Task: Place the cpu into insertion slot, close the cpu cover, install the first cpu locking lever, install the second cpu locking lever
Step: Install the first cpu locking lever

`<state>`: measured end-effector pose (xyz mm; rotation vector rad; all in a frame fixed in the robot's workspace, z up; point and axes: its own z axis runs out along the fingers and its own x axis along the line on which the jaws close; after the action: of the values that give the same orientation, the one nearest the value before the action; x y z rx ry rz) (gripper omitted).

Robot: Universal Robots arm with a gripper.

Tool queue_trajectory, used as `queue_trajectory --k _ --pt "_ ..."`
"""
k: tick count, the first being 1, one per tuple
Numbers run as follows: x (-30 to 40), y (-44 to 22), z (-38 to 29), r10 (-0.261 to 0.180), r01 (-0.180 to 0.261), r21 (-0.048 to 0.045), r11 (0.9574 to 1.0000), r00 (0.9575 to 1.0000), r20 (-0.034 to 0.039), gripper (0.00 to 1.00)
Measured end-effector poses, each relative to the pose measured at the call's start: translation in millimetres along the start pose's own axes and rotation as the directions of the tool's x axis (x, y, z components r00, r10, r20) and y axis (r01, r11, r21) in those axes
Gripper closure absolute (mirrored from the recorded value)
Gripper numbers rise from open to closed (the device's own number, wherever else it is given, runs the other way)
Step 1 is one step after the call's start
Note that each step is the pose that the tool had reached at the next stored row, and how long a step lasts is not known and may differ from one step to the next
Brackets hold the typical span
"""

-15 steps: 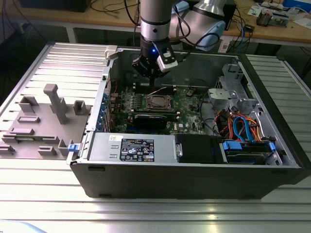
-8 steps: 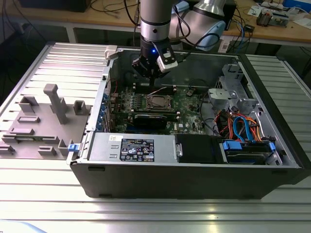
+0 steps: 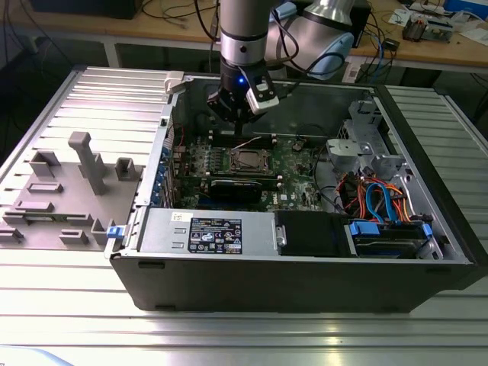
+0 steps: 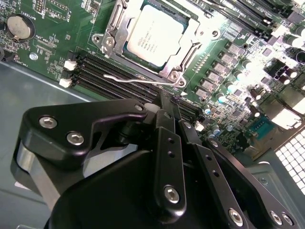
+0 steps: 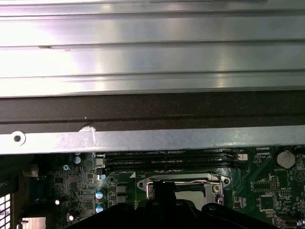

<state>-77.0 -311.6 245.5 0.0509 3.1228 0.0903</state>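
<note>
Exterior view: open grey computer case (image 3: 305, 282) lies on a ribbed metal table (image 3: 91, 305). The arm reaches in from the far wall; the gripper (image 3: 238, 116) hangs just above the green motherboard (image 3: 293, 164), near the insertion slot (image 3: 246, 160). Case walls close the board in on all sides; open room is above only.

Second wrist view: the cpu (image 4: 155, 34), flat silver-grey square, sits in the socket with the cpu cover (image 4: 183, 59), a thin bright frame, lying closed around it. A thin wire locking lever (image 4: 143, 79) lies raised beside the frame, over the black memory slots (image 4: 100, 71). The black fingers (image 4: 167, 143) are pressed together, pinching nothing.

First wrist view: socket frame sits below the case's bare metal rim (image 5: 152, 139).
</note>
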Motion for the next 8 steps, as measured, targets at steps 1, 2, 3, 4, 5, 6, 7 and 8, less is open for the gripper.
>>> queue_trajectory --k 1,2,3,4,5,6,7,8 --pt "-0.5 -0.1 1.3 0.000 0.000 -0.0007 1.0000 1.0000 -0.0001 0.89" --pt "-1.0 -0.1 2.4 0.000 0.000 -0.0009 1.0000 1.0000 -0.0001 0.89" --pt "-2.3 -0.2 3.8 0.000 0.000 -0.0009 1.0000 1.0000 -0.0002 0.89" --pt "-3.5 -0.2 4.7 0.000 0.000 -0.0013 1.0000 1.0000 -0.0002 0.89" --pt "-4.8 -0.2 5.7 0.000 0.000 -0.0030 1.0000 1.0000 -0.0001 0.89" --pt "-6.2 -0.2 6.5 0.000 0.000 -0.0057 1.0000 1.0000 -0.0002 0.89" --pt "-7.1 -0.2 7.2 0.000 0.000 -0.0109 0.9999 1.0000 -0.0006 0.89" --pt "-7.4 -0.2 7.8 0.001 -0.001 -0.0166 0.9999 1.0000 -0.0007 0.89"
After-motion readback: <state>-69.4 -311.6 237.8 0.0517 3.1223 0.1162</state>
